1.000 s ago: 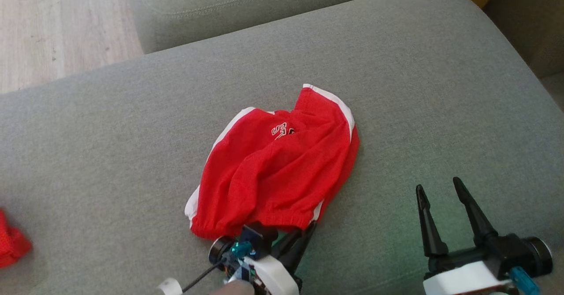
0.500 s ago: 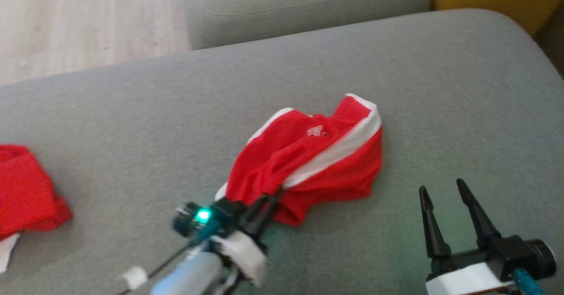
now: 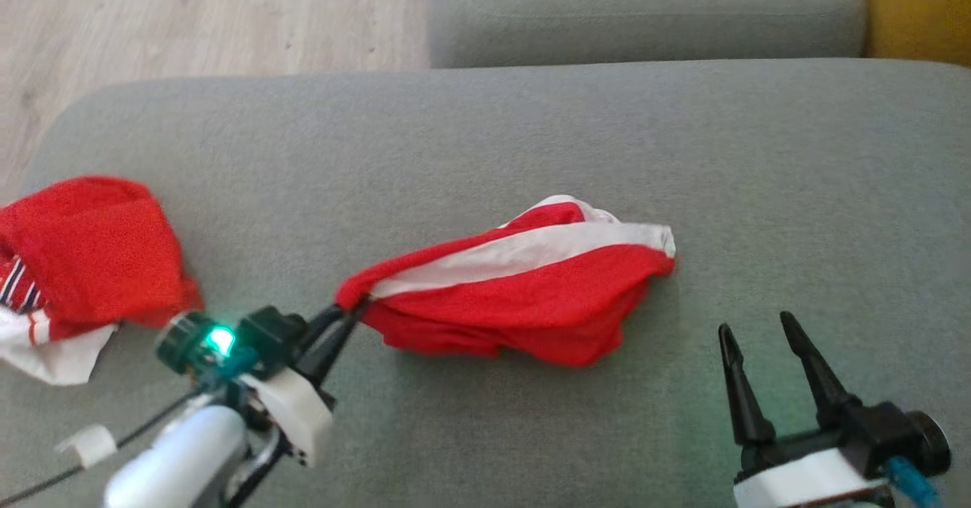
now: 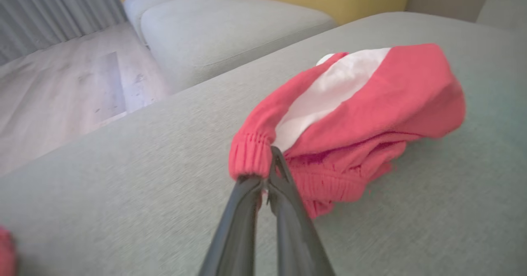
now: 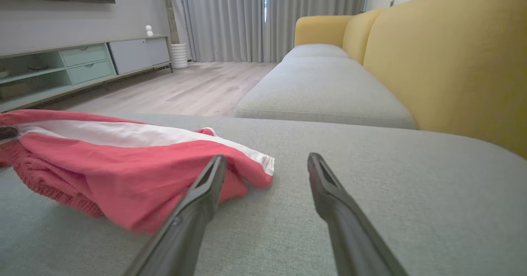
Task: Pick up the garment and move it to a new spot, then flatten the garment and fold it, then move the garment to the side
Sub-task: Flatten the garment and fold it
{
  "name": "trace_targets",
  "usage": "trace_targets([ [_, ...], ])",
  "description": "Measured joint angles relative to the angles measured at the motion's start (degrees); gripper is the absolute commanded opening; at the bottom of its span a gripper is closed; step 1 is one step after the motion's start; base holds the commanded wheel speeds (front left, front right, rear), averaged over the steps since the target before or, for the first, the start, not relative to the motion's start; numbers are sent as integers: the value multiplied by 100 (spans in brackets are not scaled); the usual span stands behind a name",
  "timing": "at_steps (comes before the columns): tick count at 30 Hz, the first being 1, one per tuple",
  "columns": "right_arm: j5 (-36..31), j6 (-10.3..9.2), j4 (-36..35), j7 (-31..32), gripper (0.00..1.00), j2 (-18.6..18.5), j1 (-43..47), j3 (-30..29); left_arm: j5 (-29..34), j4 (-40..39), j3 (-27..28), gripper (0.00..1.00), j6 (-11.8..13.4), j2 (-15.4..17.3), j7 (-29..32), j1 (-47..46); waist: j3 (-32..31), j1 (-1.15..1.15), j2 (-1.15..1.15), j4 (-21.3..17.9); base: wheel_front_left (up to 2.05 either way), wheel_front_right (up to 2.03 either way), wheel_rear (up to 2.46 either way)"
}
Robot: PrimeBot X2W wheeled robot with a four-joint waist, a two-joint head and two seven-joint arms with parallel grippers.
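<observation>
The garment [image 3: 531,296] is a pair of red shorts with a white side stripe, stretched sideways across the grey cushion [image 3: 531,129]. My left gripper [image 3: 350,312] is shut on its elastic waistband at the garment's left end, and the left wrist view shows the fingers pinching that waistband [image 4: 253,154]. The rest of the garment [image 4: 362,103] trails away from the pinch. My right gripper [image 3: 755,330] stands open at the lower right, a little to the right of the garment's far end [image 5: 136,164], with nothing between its fingers [image 5: 206,185].
Another red and white garment [image 3: 83,258] lies bunched at the cushion's left edge. A second grey seat cushion [image 3: 645,7] lies beyond, with the yellow sofa back [image 5: 444,61] to the right. Wooden floor [image 3: 190,23] shows at the upper left.
My left gripper has pulled the waistband to the left and the garment has stretched out sideways. The head camera has turned, bringing more of the other garment into view. The right gripper stays open.
</observation>
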Motion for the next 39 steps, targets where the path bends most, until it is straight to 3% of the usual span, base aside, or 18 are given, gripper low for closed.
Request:
trace_targets([
  [4, 937, 0, 307, 0, 100, -226, -320, 344, -4, -255, 78, 0, 37, 323, 258, -44, 175, 0, 0, 182, 0, 0, 0],
  [8, 1989, 0, 754, 1, 100, -795, -793, 981, 19, -363, 83, 0, 43, 526, 441, -166, 386, 0, 0, 342, 0, 0, 0],
  [15, 3504, 0, 1600, 9, 100, -1649, -1875, 2073, 167, -398, 93, 0, 142, 605, 583, -497, 737, 1, 0, 591, 0, 0, 0],
  [28, 5756, 0, 1996, 621, 100, -2106, -3072, 3842, 176, -219, 41, 0, 137, 578, 642, -691, 942, 0, 0, 836, 0, 0, 0],
  [29, 5917, 0, 1991, 639, 89, -2135, -3114, 3931, 176, -209, 34, 0, 135, 572, 642, -701, 945, 0, 0, 847, 0, 0, 0],
  [31, 6204, 0, 1982, 642, 47, -2199, -3186, 4078, 176, -183, 15, 0, 133, 554, 643, -715, 939, 0, 0, 863, 0, 0, 0],
  [32, 6337, 0, 1958, 660, 34, -2232, -3208, 4144, 176, -176, 10, 0, 133, 545, 643, -718, 934, 0, 0, 867, 0, 0, 0],
  [33, 6478, 0, 1913, 690, 9, -2272, -3217, 4211, 176, -168, 7, 0, 133, 536, 643, -719, 929, 0, 0, 869, 0, 0, 0],
  [34, 6478, 0, 1913, 690, 0, -2272, -3217, 4211, 176, -168, 7, 0, 133, 536, 643, -719, 929, 0, 0, 869, 0, 0, 0],
  [39, 6940, 0, 1661, 636, 0, -2461, -3280, 4570, 176, -97, -25, 0, 97, 534, 639, -719, 885, 0, 0, 834, 0, 0, 0],
])
